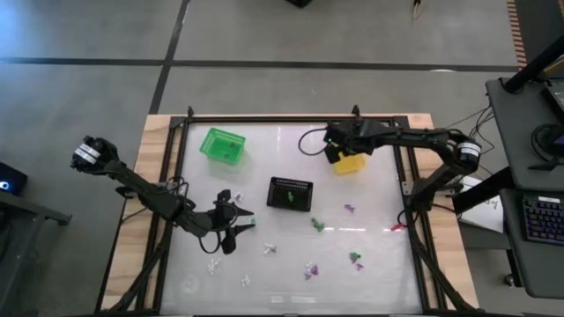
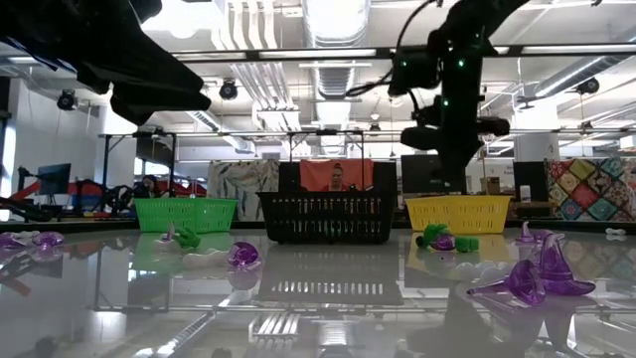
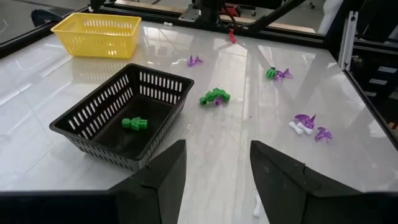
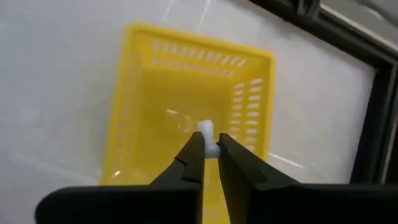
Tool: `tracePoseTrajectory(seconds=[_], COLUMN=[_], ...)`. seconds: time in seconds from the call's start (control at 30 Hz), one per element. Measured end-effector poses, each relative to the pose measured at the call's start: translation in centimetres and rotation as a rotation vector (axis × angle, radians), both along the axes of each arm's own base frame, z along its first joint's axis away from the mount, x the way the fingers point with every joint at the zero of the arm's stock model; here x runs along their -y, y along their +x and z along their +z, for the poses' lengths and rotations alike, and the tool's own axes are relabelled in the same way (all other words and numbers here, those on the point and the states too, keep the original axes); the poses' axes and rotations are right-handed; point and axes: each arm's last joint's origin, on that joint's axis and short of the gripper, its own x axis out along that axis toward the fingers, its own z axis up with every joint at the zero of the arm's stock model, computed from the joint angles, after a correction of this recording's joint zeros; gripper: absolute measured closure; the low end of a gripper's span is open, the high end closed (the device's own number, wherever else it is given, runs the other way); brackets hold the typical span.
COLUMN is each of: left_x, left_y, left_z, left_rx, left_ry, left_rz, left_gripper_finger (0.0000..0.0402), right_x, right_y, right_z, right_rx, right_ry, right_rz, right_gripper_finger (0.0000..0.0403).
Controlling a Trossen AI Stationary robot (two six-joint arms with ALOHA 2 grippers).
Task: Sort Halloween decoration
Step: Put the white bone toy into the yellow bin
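The right gripper (image 4: 210, 149) hangs directly above the yellow basket (image 4: 149, 93), its fingers pinched on a small white trinket (image 4: 208, 132), so the step in hand looks like dropping a white piece into that basket; the next move calls for parting the fingers while still centred over the basket's floor, so the piece falls inside and not over the rim. The left gripper (image 3: 214, 177) hovers on the near side of the black basket (image 3: 93, 118), fingers partly open and holding nothing. One green trinket (image 3: 134, 123) already lies inside the black basket. To the right of the black basket in the left wrist view, more green, purple and white pieces (image 3: 214, 97) lie scattered on the table (image 3: 249, 68), still unsorted. The green basket (image 1: 222, 145) stands well apart from the black one.
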Motion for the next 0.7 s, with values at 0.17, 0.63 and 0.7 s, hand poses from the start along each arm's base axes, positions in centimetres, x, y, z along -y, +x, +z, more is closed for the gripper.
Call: tracePoseTrajectory(seconds=[0.17,0.63,0.7], left_x=[0.0,0.0,0.1], left_y=[0.0,-0.1,-0.1], left_z=[0.0,-0.3,-0.3], left_rx=[0.001,-0.016,-0.020], left_ry=[-0.007,-0.202,-0.273], left_rz=[0.003,0.041,0.044], left_gripper_finger=[0.0240,0.0240,0.0243], right_x=[0.5,-1.4,-2.3], right_y=[-0.1,1.1,1.5], right_z=[-0.6,0.2,0.5], right_rx=[-0.005,0.052,0.078], right_ry=[0.029,0.002,-0.010], right_rz=[0.022,0.106,0.141], right_gripper_finger=[0.0330,0.0280,0.0279])
